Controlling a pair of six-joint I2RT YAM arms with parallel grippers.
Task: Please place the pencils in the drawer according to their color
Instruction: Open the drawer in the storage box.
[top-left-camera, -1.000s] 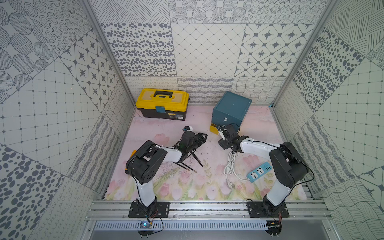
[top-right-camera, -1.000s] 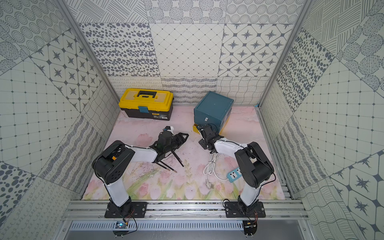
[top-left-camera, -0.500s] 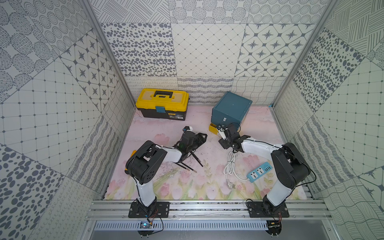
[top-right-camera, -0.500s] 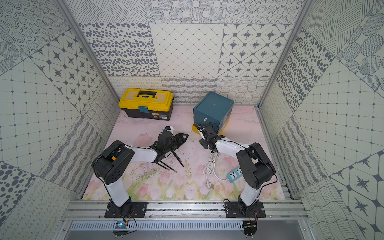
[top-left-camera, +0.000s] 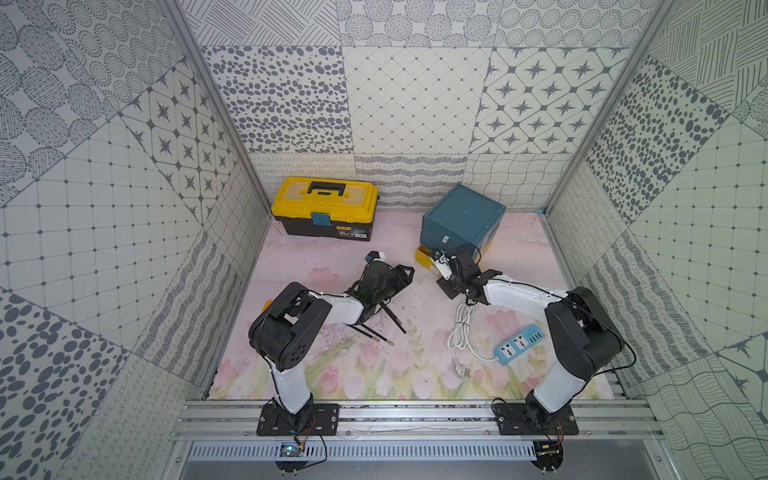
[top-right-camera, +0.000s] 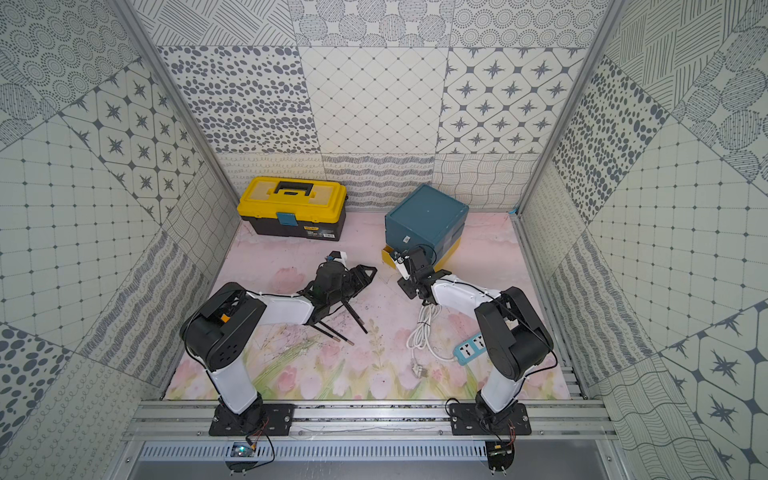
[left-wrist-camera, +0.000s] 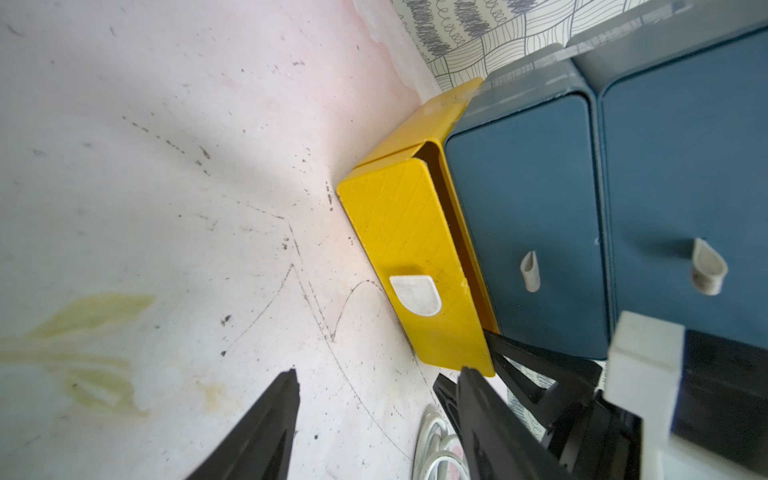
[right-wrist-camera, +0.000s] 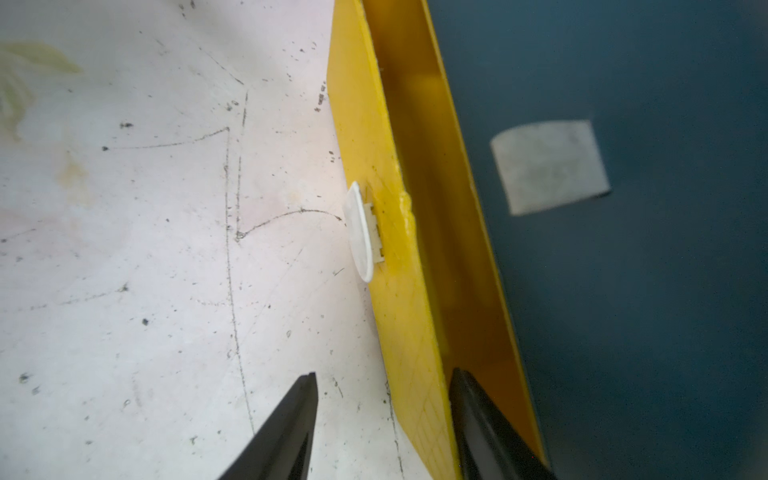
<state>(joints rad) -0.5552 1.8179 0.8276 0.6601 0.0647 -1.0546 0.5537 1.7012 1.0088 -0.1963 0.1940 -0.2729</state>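
Note:
The drawer (top-left-camera: 461, 220) (top-right-camera: 424, 216) is a teal chest at the back right. Its lowest yellow drawer (left-wrist-camera: 415, 249) (right-wrist-camera: 399, 291) is pulled out a little. My right gripper (top-left-camera: 434, 258) (top-right-camera: 398, 259) (right-wrist-camera: 383, 374) is open and straddles the yellow front panel below its white tab (right-wrist-camera: 363, 232). One finger is inside the drawer and the other is outside, with a gap to the panel. My left gripper (top-left-camera: 404, 273) (top-right-camera: 368, 272) (left-wrist-camera: 378, 372) is open and holds nothing, low over the mat. Dark pencils (top-left-camera: 370, 332) (top-right-camera: 355, 320) lie on the mat, partly under the left arm.
A yellow-and-black toolbox (top-left-camera: 324, 212) stands at the back left. A coiled white cable (top-left-camera: 461, 332) and a blue power strip (top-left-camera: 519, 345) lie beside the right arm. Patterned walls close in both sides and the back.
The teal chest and its yellow drawer have shifted and turned slightly. The left arm and the pencils have not moved.

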